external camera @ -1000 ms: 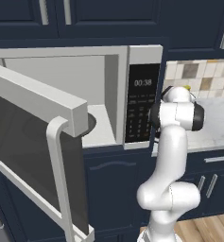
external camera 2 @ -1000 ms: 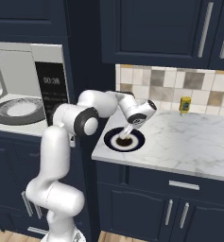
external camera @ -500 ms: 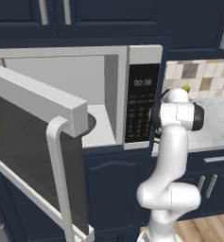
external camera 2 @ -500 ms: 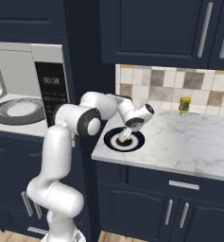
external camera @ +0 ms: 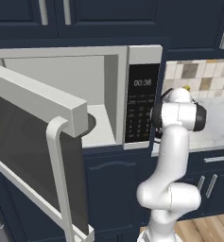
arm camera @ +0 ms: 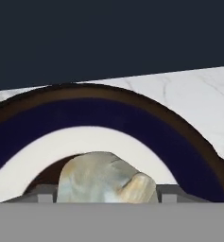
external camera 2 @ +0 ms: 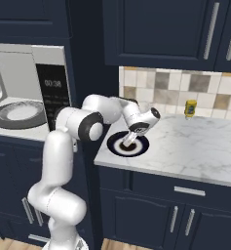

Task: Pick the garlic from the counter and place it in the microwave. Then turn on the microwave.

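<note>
Gripper (external camera 2: 129, 143) was down over garlic (arm camera: 106, 177) on dark blue plate (external camera 2: 142, 145) on counter (external camera 2: 195, 146), fingers flanking bulb; grip not confirmable, cannot tell. Microwave (external camera 2: 52, 93) door (external camera: 35, 156) stood open. Lift, placing, closing, switching on all remained, by judgement.

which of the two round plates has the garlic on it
The dark blue-rimmed plate on the marble counter, under the claw; the garlic lies there. The microwave's dark turntable holds a pale, empty plate.

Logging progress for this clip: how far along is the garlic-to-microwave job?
Done: the silver microwave's door hangs open. In hand: the claw is low over the pale papery garlic bulb on the dark blue plate, grip unconfirmed. Left: lift, place inside, shut door, start.
</note>
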### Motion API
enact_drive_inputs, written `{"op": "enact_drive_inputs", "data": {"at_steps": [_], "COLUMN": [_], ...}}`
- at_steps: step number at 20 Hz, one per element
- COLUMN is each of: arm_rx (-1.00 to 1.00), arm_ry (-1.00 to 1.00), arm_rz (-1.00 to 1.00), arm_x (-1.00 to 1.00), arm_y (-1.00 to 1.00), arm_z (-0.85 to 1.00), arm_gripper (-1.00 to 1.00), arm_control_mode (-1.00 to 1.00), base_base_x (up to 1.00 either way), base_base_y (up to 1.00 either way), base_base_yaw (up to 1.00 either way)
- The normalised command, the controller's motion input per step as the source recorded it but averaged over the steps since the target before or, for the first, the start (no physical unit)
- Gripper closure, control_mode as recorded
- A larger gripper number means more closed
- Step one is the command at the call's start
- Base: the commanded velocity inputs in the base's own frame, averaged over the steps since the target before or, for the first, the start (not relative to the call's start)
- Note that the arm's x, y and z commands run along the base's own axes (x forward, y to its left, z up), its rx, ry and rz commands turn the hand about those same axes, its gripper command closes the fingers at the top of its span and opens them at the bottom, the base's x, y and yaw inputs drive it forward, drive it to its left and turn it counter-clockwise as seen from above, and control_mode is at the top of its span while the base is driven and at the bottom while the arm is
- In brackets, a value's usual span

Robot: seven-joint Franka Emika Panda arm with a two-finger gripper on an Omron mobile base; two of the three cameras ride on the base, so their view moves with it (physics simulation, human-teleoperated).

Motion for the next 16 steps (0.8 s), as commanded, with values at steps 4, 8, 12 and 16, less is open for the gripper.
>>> {"op": "enact_drive_inputs", "data": {"at_steps": [4, 8, 12, 16], "arm_rx": [0.06, 0.06, 0.04, 0.02], "arm_ry": [-0.17, -0.15, -0.12, -0.07], "arm_rz": [0.00, 0.00, -0.06, -0.10], "arm_x": [-0.98, -1.00, -1.00, -1.00], "arm_y": [0.04, 0.10, 0.24, 0.33], "arm_z": [0.82, 1.00, 0.87, 0.70], "arm_gripper": [1.00, 1.00, 1.00, 1.00], "arm_control_mode": [-1.00, -1.00, -1.00, -1.00], "base_base_x": [0.00, 0.00, 0.00, 0.00], "base_base_y": [0.00, 0.00, 0.00, 0.00], "base_base_yaw": [0.00, 0.00, 0.00, 0.00]}}
